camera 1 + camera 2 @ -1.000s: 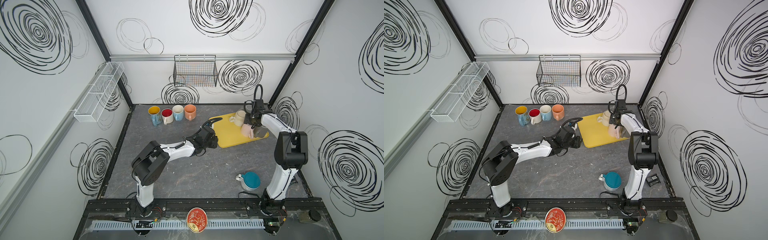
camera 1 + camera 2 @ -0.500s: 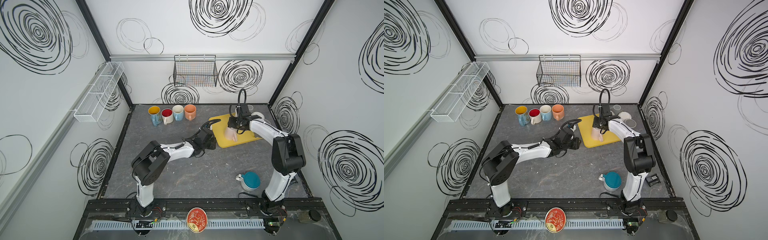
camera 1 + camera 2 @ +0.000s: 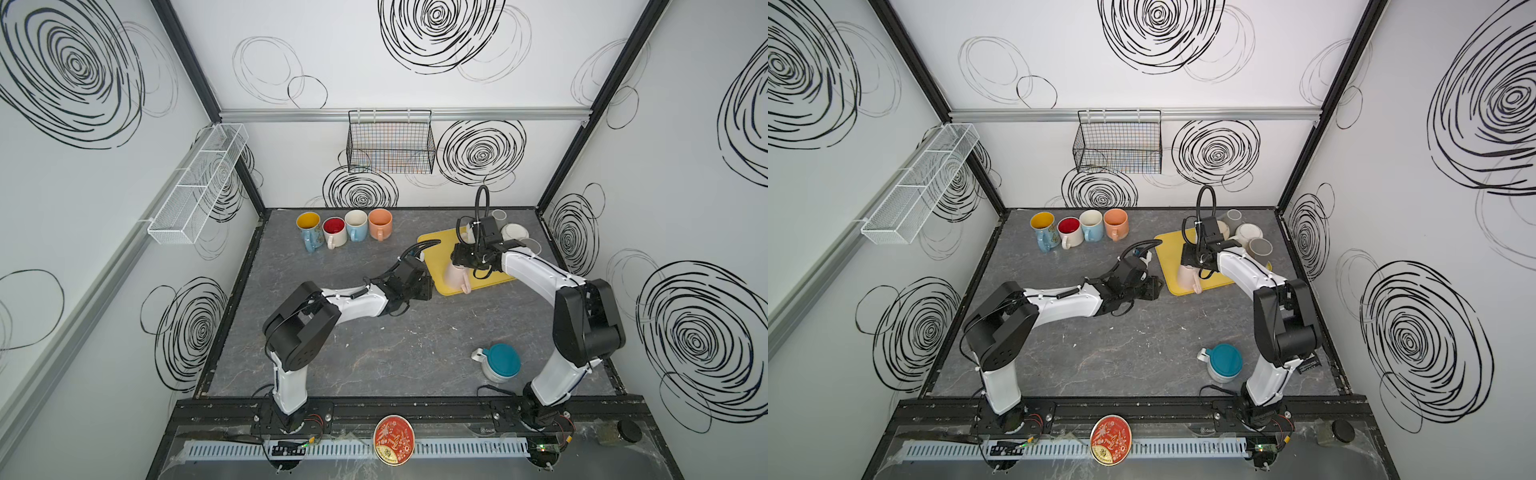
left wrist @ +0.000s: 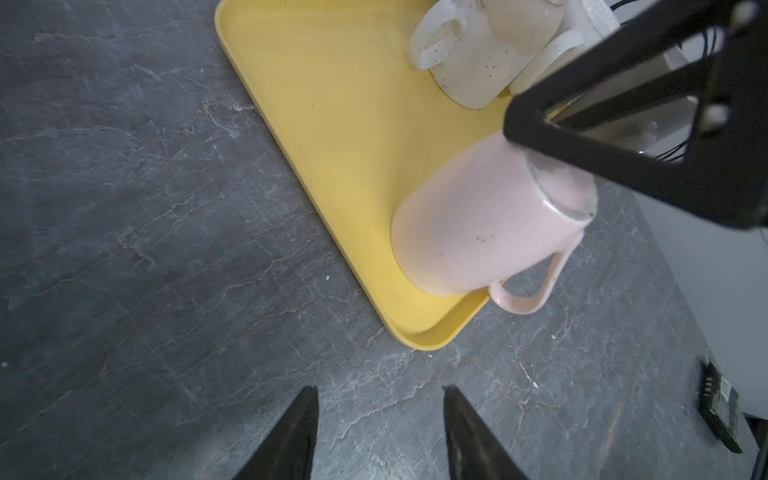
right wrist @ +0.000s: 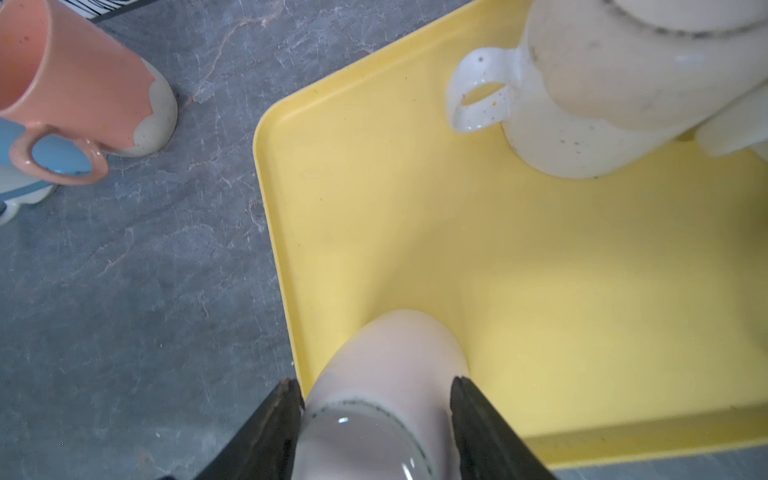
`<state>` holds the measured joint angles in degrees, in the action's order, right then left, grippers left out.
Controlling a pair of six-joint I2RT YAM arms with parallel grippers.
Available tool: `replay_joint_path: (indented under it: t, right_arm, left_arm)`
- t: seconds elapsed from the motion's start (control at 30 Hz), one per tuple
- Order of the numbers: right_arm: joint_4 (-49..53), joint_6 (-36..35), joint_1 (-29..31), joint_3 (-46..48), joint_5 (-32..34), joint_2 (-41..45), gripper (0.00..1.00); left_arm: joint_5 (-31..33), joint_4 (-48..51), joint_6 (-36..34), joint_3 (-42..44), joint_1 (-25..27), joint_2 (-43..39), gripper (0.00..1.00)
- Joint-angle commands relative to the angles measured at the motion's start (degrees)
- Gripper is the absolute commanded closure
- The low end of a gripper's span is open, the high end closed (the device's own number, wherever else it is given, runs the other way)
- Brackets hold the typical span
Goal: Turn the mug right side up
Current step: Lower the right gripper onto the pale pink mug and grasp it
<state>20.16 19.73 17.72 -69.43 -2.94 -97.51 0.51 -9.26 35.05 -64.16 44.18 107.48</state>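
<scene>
pink mug (image 3: 455, 275) upside down on the yellow tray (image 3: 435, 249), mouth down on the tray floor and glazed base up, in the tray corner closest to the left arm. handle turned toward the front of the table and reaching out over the tray rim, clear in the left wrist view (image 4: 478, 232)

right gripper (image 5: 376, 392) placed above the mug and clenched around its upper end, with one black finger (image 5: 282, 415) against each side just under the base, both in contact with the ceramic. same grasp visible in both top views, wrist directly over the mug (image 3: 1187, 274)

left gripper (image 4: 380, 401) released and empty, fingers spread over the bare grey table (image 4: 124, 208). low and just beside that same tray corner in both top views (image 3: 424, 284), pointing toward the tray, touching neither tray nor mug

on the far part of the tray a cream speckled mug (image 5: 582, 104), also mouth down, apart from the pink one. behind the right arm some pale cups (image 3: 1248, 232), partly hidden, orientation hard to tell

at the back of the table a row of four upright mugs close together: yellow inside mug (image 3: 308, 220), red inside mug (image 3: 334, 226), light blue mug (image 3: 356, 224), orange mug (image 3: 380, 222). near the base of the right arm a white vessel with teal top (image 3: 502, 360), well apart from the tray
</scene>
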Motion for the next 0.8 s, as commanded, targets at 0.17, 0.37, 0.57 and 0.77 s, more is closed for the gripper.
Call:
replay_joint_path:
  t: [0.17,0.37,0.57,0.77]
  right_arm:
    - [2.7,-3.3,-0.2,3.9,-1.2,2.6,0.38]
    - [0.9,-2.5,-0.4,4.2,-4.1,5.1,0.37]
    - [-2.0,-2.9,-2.2,7.4,-8.1,12.0,0.36]
    - [-4.9,-1.8,-5.5,14.6,-8.9,18.0,0.34]
  left_arm:
    - [-1.2,-3.1,1.3,-0.7,0.0,1.8,0.48]
    - [-1.3,-5.0,2.5,0.7,0.1,2.0,0.48]
    - [-1.5,-5.1,2.7,0.7,0.3,2.3,0.48]
    - [-1.5,-4.9,2.3,1.2,0.1,1.7,0.48]
